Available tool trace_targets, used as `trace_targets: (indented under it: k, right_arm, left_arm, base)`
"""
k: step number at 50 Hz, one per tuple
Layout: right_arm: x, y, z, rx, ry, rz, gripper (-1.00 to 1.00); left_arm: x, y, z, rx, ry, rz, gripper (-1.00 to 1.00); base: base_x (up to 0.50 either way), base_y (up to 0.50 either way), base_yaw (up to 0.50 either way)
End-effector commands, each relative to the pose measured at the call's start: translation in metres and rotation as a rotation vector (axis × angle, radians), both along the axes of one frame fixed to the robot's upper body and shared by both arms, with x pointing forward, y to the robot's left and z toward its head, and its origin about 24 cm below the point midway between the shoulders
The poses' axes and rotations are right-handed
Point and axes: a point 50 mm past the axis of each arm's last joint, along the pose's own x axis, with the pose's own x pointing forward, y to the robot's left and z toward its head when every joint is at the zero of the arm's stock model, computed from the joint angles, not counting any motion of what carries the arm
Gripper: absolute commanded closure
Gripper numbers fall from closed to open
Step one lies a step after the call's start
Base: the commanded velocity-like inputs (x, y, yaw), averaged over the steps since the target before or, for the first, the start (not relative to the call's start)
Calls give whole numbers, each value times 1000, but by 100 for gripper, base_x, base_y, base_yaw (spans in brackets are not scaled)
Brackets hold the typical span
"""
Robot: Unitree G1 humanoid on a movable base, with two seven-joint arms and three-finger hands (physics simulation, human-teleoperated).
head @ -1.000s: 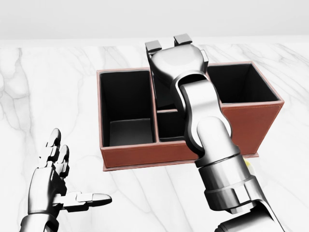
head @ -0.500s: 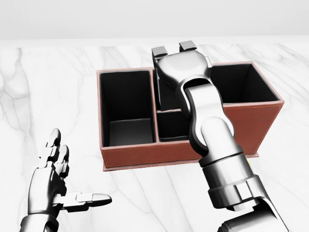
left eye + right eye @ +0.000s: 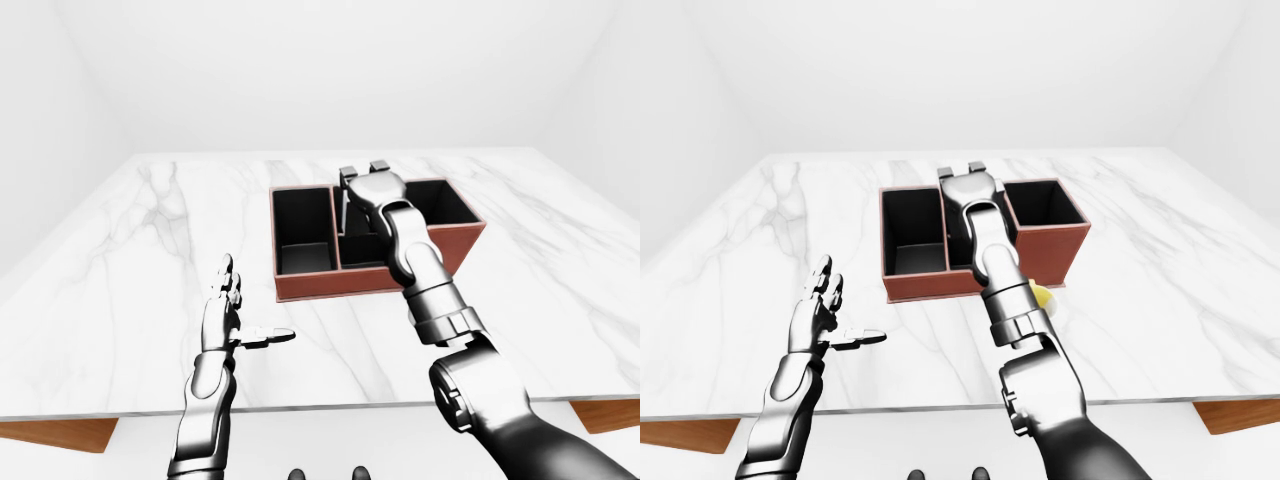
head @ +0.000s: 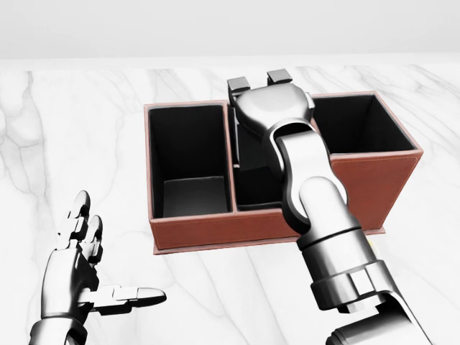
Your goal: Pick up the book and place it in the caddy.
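Here the caddy [image 4: 215,230], a reddish-brown box with black-lined compartments, stood on the white marble bench [image 3: 130,250], well in from every bench edge, with bare marble lying open on all sides of it. The right hand [image 4: 273,108] reached out over the caddy's middle section, its arm [image 4: 320,215] crossing the near wall and covering most of the middle compartments in the head view. A dark upright slab showed just under and beside the palm, inside the middle section; it may have been the book [image 4: 251,144], though the hand hid too much of it to be sure, and whether it was touched could not be told. Two fingers [image 4: 278,75] of the right hand poked past the caddy's far wall, and whether the hand was clenched or released could not be told. The left compartment and the right compartment stood open and unblocked. The left hand [image 4: 79,269] hovered over bare bench at the lower left of the head view, well apart from the caddy, its fingers spread and released, grasping nothing. A small yellow thing [image 3: 1042,295] peeked out beside the right arm near the caddy's near right corner.
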Motion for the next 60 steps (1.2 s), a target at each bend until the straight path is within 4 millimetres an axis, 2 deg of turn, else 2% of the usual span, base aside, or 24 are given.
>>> trace_targets:
  k: [1, 4, 11, 38, 60]
  right_arm:
    - [1, 1, 1, -18, -53, -1, 100]
    - [3, 2, 3, 4, -71, 6, 100]
    - [6, 0, -9, 20, -52, 7, 100]
    - [13, 0, -23, 28, -57, 8, 100]
    - [15, 0, -16, -41, -91, 7, 100]
  left_arm:
    - [1, 0, 0, -1, 0, 0, -100]
    - [1, 0, 0, -2, 0, -1, -100]
    - [0, 0, 0, -3, 1, 0, -100]
    - [0, 0, 0, -4, 0, 1, -100]
    - [0, 0, 1, -4, 0, 1, -100]
  base:
    - [0, 0, 0]
    - [0, 0, 0]
    - [0, 0, 0]
    - [0, 0, 0]
    - [0, 0, 0]
